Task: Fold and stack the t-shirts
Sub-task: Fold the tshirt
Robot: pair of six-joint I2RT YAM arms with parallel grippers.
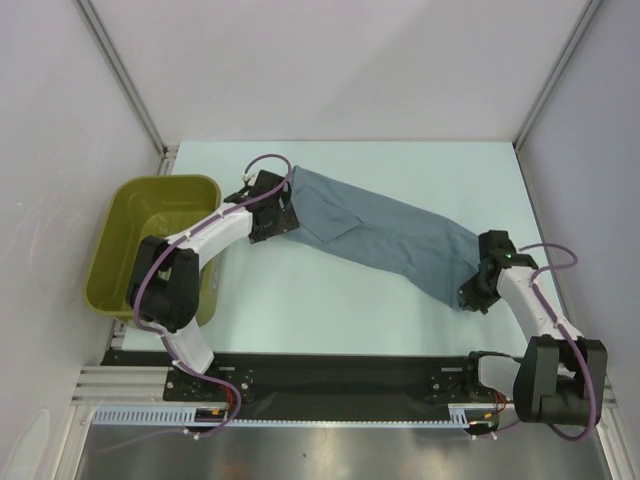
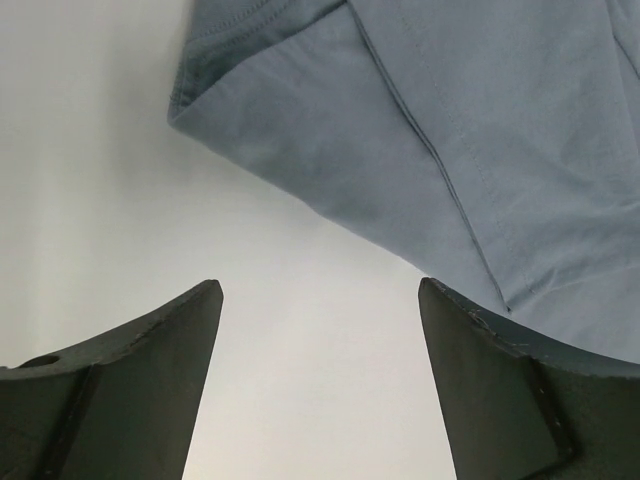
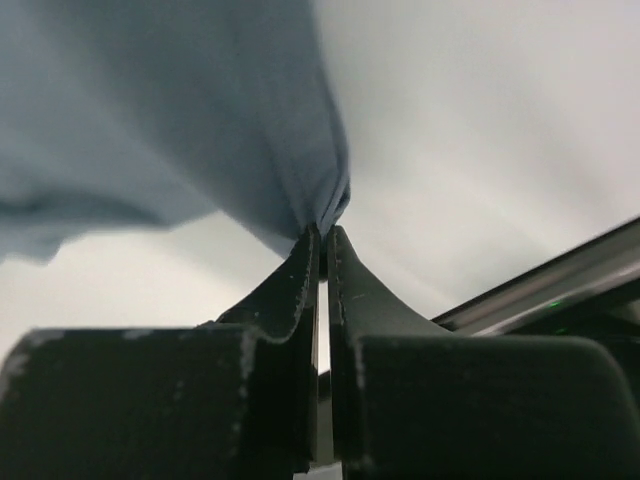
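A slate blue-grey t-shirt (image 1: 385,235) lies stretched in a long band across the table, from upper left to lower right. My left gripper (image 1: 283,213) stands open at the shirt's left end, with only bare table between its fingers (image 2: 150,380). The cloth's edge (image 2: 420,150) lies just ahead of them, and the right finger's outer side overlaps it. My right gripper (image 1: 470,292) is shut on the shirt's lower right end. In the right wrist view, the hem (image 3: 325,205) is pinched at the fingertips (image 3: 322,235) and the cloth rises away from them.
An olive basket (image 1: 130,240) stands at the table's left edge, beside the left arm. White enclosure walls stand on three sides. A black rail (image 1: 330,380) runs along the near edge, between the arm bases.
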